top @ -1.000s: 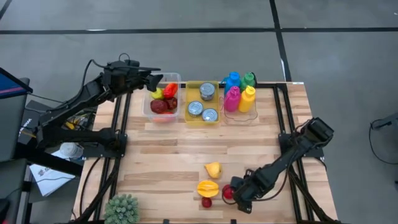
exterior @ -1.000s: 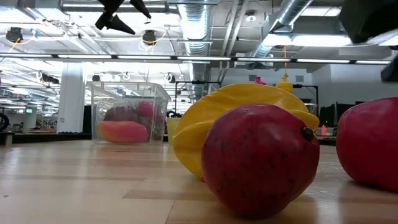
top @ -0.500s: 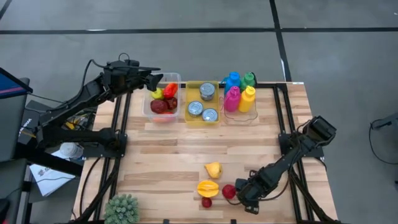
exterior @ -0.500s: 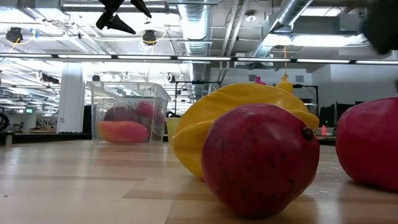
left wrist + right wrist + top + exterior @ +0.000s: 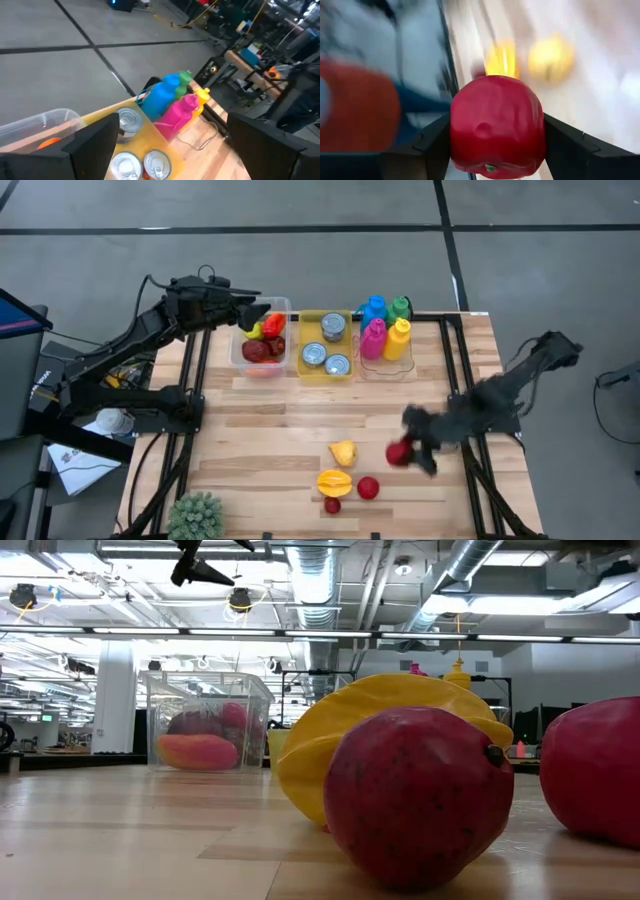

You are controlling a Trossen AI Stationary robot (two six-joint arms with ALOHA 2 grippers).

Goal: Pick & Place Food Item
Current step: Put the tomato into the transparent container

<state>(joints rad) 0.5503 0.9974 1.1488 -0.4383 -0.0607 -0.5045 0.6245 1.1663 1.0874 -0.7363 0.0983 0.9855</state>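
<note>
My right gripper (image 5: 408, 450) hangs above the table's near right part, shut on a red round fruit (image 5: 495, 127). Below it on the wood lie a yellow fruit (image 5: 343, 452), a yellow-orange fruit (image 5: 334, 481), a red fruit (image 5: 367, 488) and a smaller red fruit (image 5: 332, 505). At the far left, my left gripper (image 5: 252, 308) stands open and holding nothing above the clear bin (image 5: 286, 304) of fruit. The low view shows it high up, left gripper (image 5: 200, 562). My right gripper pinches the red fruit by two opposite sides (image 5: 457, 132) between its two fingers (image 5: 432, 147). The fruit fills the gap between them. It is lifted clear of the table, red fruit (image 5: 398, 453), with the fingers slanting down from the right.
A yellow bin (image 5: 303, 320) of cans and a clear bin (image 5: 385, 368) of coloured bottles stand at the far edge beside the fruit bin. A green plant (image 5: 195, 517) sits at the near left corner. Bare wood lies between the bins and the loose fruit.
My right gripper has risen from the table near the front edge and swung toward the far side. It carries a red fruit, which is now lifted clear of the wood. The other loose fruits have stayed in place.
</note>
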